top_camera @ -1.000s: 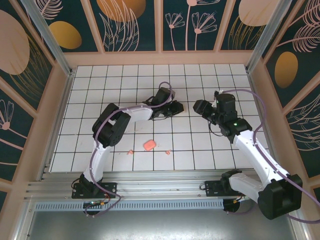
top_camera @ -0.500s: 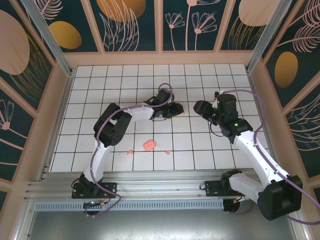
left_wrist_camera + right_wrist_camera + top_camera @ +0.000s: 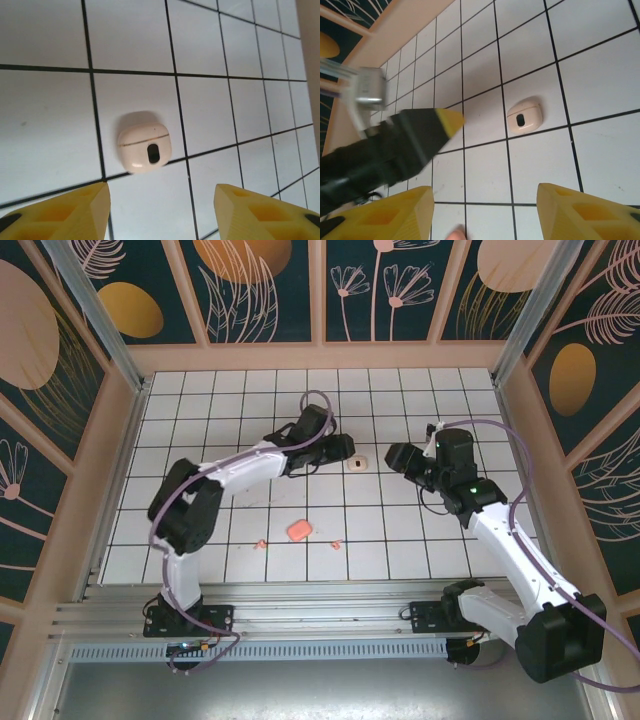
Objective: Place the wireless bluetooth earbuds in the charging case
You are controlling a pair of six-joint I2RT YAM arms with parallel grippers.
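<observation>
Two small rounded cases lie on the white tiles. A cream one (image 3: 358, 463) with a dark oval spot rests shut and free just ahead of my left gripper (image 3: 338, 450), which is open and holds nothing. The left wrist view has that case (image 3: 145, 148) beyond the yellow fingertips (image 3: 97, 200). My right gripper (image 3: 399, 455) is open too, a tile to the case's right, with the cream case (image 3: 524, 116) ahead of it. A pink-orange case (image 3: 298, 530) lies nearer the front, with two tiny pink earbuds (image 3: 262, 543) (image 3: 336, 543) on either side of it.
Wooden walls (image 3: 320, 357) ring the tiled floor on three sides. The left arm's finger (image 3: 445, 122) reaches into the right wrist view from the left. A blurred pale pink bit (image 3: 455, 235) sits at that view's lower edge.
My left gripper has opened and let go of the cream case, then drawn back a little to the left, leaving it on the tile. The right arm has held still.
</observation>
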